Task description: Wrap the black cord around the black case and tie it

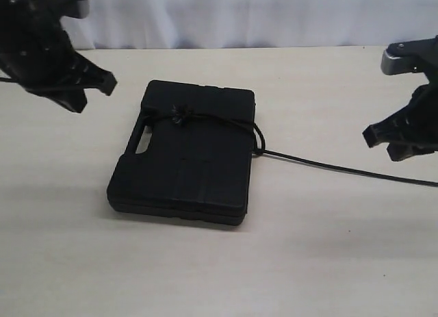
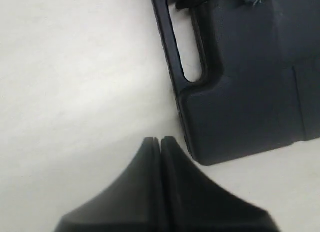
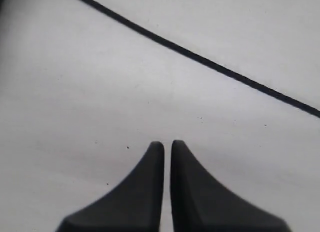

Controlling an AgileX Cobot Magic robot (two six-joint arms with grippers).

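Observation:
The black case (image 1: 185,163) lies flat in the middle of the table, its handle slot (image 1: 145,142) on the left. The black cord (image 1: 226,120) runs across the case's far end with a frayed knot (image 1: 181,114) on the lid, loops at the right edge, and its tail (image 1: 342,168) trails right over the table. My left gripper (image 1: 96,91) hangs shut and empty above the table, left of the case. In the left wrist view the case (image 2: 250,81) lies just beyond that gripper (image 2: 160,140). My right gripper (image 1: 380,142) is shut and empty at the far right, above the cord (image 3: 200,56).
The pale table (image 1: 219,262) spreads around the case. A white curtain (image 1: 239,16) closes the back edge.

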